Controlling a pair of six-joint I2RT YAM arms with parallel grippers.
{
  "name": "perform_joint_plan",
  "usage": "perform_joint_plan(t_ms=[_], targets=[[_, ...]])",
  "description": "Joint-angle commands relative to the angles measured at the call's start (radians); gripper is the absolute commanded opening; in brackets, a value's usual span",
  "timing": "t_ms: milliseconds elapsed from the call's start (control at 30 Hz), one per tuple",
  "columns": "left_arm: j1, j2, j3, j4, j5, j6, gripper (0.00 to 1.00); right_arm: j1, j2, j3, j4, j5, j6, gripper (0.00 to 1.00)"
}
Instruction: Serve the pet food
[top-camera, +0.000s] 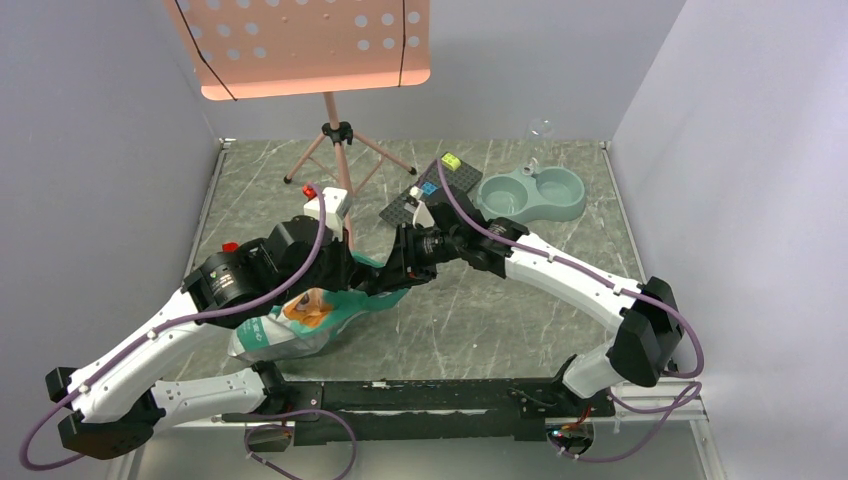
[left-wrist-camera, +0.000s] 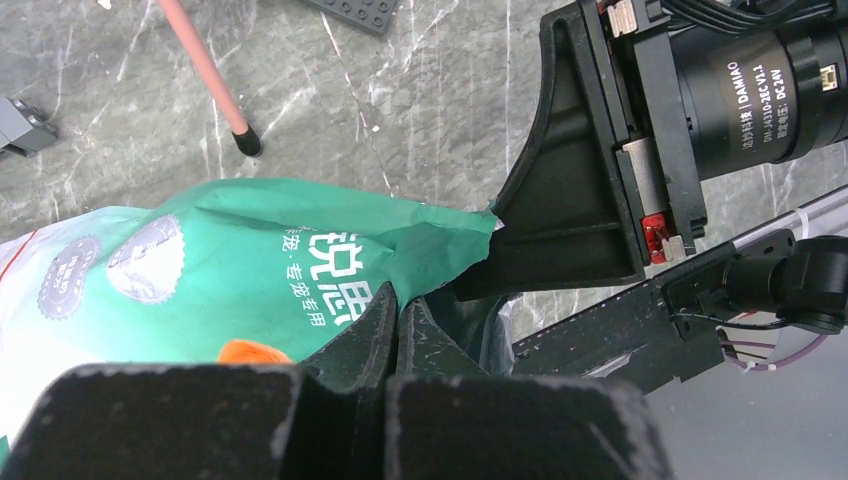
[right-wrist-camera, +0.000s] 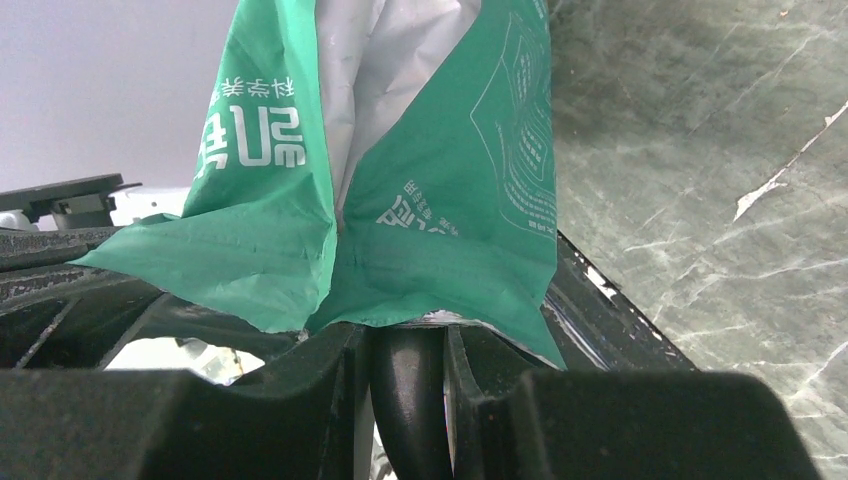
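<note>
A teal-green bag (top-camera: 290, 325) printed with white lettering is held at one end by both arms above the marble-patterned bench (top-camera: 500, 310). The left gripper (left-wrist-camera: 396, 315) is clamped on a crumpled edge of the bag, its fingers pressed together with the green film pinched between them. The right gripper (right-wrist-camera: 405, 345) is clamped on the same end of the bag just beside it, with a fold of the film caught in the narrow gap between its fingers. In the right wrist view, a pale silvery inner face is seen between two green panels of the bag. The pet food itself is not seen in any view, and whether it lies inside the bag cannot be told. A pale blue-grey double bowl (top-camera: 530, 200) is set well apart from the bag, beyond it and to its right. A black brick plate (top-camera: 430, 195) lies between the bag and that bowl. The pink stand (top-camera: 310, 45) rises beyond the bag.
</note>
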Motion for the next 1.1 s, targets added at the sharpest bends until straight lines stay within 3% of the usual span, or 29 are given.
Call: perform_joint_plan(t_ms=[0,67,200,367,600,767,1067], targets=[[-0.013,-0.033,0.05,0.156,0.06,-0.019,0.0,-0.025,0.016,-0.018,0.009,0.149,-0.002,0.1],[-0.013,-0.034,0.051,0.155,0.059,-0.017,0.0,-0.026,-0.009,-0.051,0.073,0.156,-0.027,0.0],[-0.013,-0.043,0.039,0.151,0.049,-0.02,0.0,-0.023,-0.146,-0.213,0.382,0.167,-0.087,0.0],[-0.013,-0.069,0.015,0.16,0.038,-0.032,0.0,-0.023,-0.229,-0.342,0.714,0.098,-0.009,0.0],[-0.013,-0.083,0.02,0.16,0.005,-0.027,0.0,-0.027,-0.276,-0.328,0.732,0.06,0.07,0.0],[-0.013,-0.088,0.018,0.177,-0.004,-0.019,0.0,-0.07,-0.311,-0.405,0.853,0.0,0.184,0.0],[-0.013,-0.104,0.015,0.201,-0.059,-0.011,0.0,-0.104,-0.381,-0.503,0.896,-0.023,0.254,0.0]])
